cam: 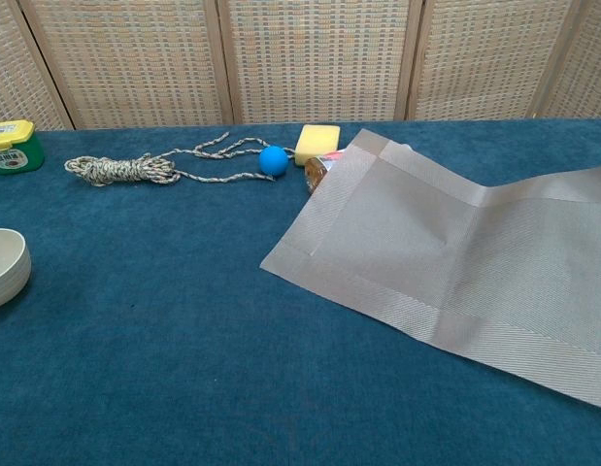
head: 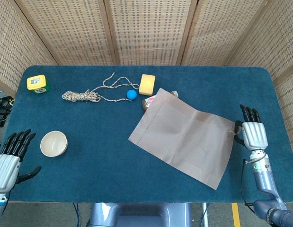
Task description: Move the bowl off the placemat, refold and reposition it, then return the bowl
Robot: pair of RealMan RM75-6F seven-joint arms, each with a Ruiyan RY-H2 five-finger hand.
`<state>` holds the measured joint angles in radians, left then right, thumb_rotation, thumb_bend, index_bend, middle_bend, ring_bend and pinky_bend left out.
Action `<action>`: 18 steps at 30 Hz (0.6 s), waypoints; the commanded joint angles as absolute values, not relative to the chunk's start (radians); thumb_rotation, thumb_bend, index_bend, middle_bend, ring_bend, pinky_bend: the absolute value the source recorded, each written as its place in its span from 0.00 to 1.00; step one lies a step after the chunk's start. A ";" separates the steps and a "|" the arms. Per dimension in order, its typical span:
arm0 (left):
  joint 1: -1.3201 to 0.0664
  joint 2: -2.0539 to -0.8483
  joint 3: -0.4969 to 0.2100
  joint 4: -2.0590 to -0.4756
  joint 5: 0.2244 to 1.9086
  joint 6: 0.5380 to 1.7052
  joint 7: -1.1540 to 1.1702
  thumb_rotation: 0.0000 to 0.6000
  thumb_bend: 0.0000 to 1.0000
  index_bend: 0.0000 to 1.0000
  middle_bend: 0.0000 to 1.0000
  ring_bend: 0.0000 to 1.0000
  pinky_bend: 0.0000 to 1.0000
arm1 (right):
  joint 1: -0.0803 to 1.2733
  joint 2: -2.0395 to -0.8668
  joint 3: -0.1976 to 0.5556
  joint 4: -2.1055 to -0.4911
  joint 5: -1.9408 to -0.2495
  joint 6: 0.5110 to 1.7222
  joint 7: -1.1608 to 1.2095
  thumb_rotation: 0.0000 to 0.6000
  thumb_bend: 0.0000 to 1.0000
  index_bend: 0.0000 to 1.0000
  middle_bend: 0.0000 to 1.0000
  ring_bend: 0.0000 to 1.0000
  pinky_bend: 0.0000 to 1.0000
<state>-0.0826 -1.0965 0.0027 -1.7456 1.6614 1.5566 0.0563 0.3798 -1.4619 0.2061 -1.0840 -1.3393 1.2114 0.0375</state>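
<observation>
The placemat (head: pixel 186 137), spread right of the table's (head: pixel 89 156) centre, looks thin, light and floppy, best taken by an edge as the right hand (head: pixel 253 134) pinches it; the bowl (head: pixel 53 143) sits near the spread, empty left hand (head: pixel 5 165).

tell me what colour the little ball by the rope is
Bright blue ball; the chest view shows it best.

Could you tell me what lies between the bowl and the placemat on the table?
Only bare blue tabletop lies between the bowl and the placemat; the head view shows it best.
</observation>
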 commanded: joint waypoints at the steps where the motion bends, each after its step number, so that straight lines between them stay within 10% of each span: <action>1: -0.085 -1.101 0.003 -1.743 1.659 1.551 0.062 1.00 0.20 0.00 0.00 0.00 0.00 | 0.349 -1.454 0.209 -1.103 -1.307 1.228 0.042 1.00 0.41 0.26 0.00 0.00 0.00; 6: -0.087 -1.107 0.002 -1.742 1.656 1.546 0.072 1.00 0.20 0.00 0.00 0.00 0.00 | 0.313 -1.438 0.214 -1.134 -1.291 1.275 0.045 1.00 0.30 0.01 0.00 0.00 0.00; 18: -0.142 -1.122 -0.028 -1.763 1.628 1.469 0.125 1.00 0.19 0.00 0.00 0.00 0.00 | 0.196 -1.366 0.201 -1.286 -1.335 1.451 0.155 1.00 0.24 0.00 0.00 0.00 0.00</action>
